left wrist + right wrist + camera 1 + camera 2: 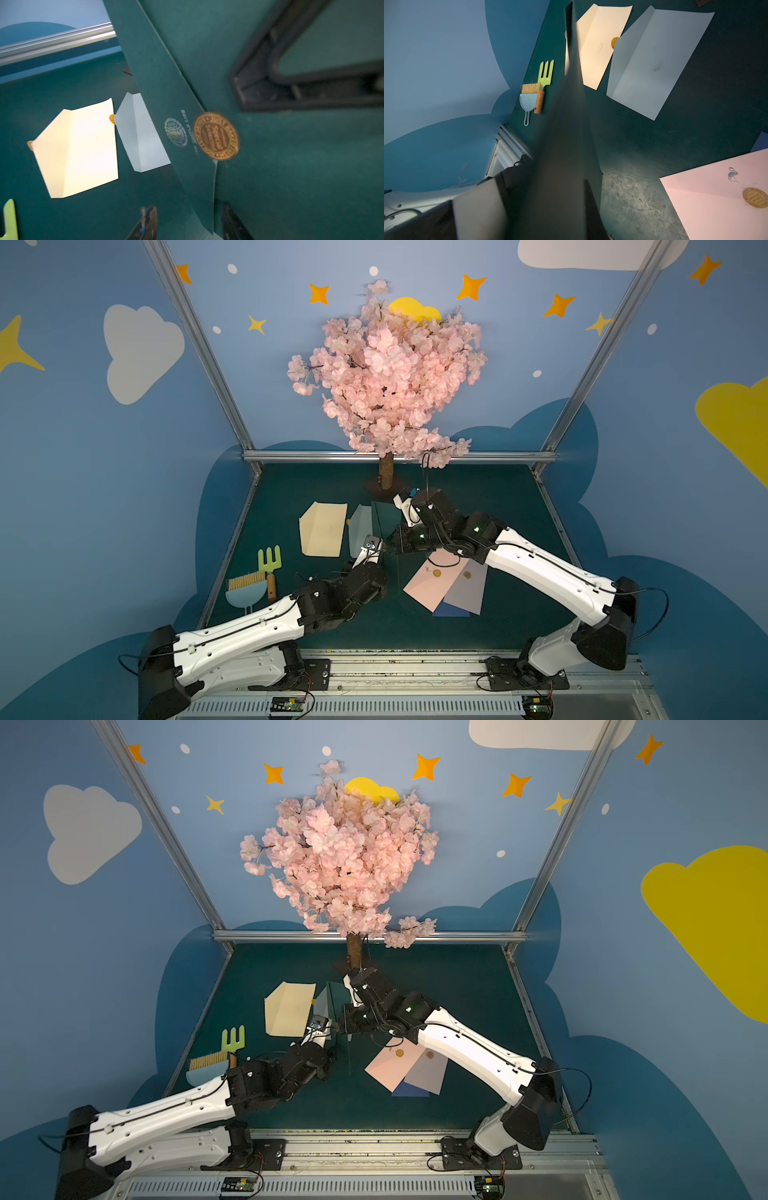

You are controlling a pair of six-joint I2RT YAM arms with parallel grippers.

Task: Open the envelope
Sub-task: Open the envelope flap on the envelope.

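Hanging clear of the surface (478,506), the dark green envelope (386,517) stands on edge between the two arms, in front of the cream envelope (323,531) and the pale blue envelope (360,526), which lie flat with their flaps open. The right tool (395,540) is closed tight on the green envelope's body; the right wrist view shows the paper edge-on, running down between its fingers. The left tool (190,225) has its jaws apart, its fingers (148,220) standing either side of the flap's lower edge without pinching it. A round gold seal (216,136) sits on the flap's point and bridges it to the body, so I judge the envelope not yet open. It looks like light, thin card, stiff enough to stand from a single pinch. It would probably bow, crease or tear under a hard pull, and its smooth face may slip through flat pads. The sensible hold, I think, is the free flap edge just beside the seal, where a pale line hints that the paper lifts a little. Pulling there, away from the body, should peel the sticker rather than rip the flap. Gripping the seal itself would likely only press it down.
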